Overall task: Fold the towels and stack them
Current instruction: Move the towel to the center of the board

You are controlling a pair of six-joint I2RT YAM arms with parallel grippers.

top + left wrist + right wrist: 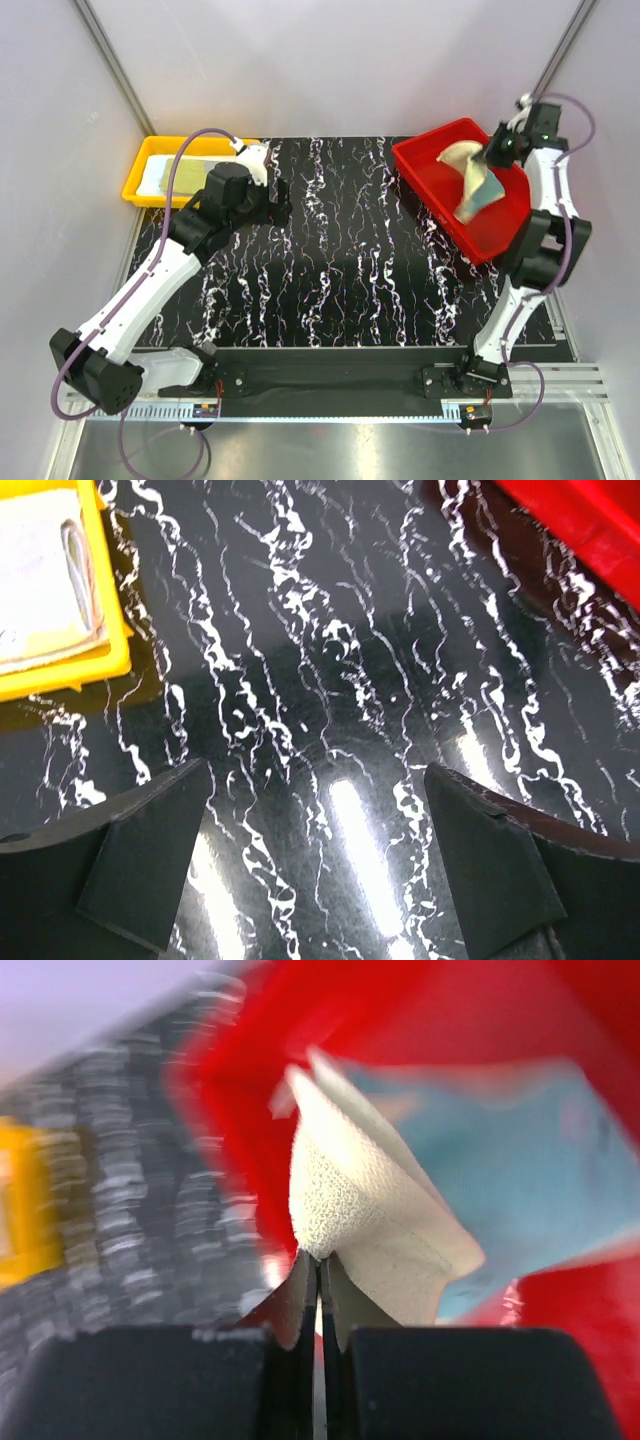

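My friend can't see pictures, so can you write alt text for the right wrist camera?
The right gripper is shut on a bunched cream towel. Behind it are the towel's light blue other side and the red bin. The table and a yellow bin are blurry on the left.

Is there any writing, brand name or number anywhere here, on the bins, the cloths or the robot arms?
None can be read in any view.
The yellow bin, red bin and towels show no lettering.
The small boards at the arm bases are too small to tell.
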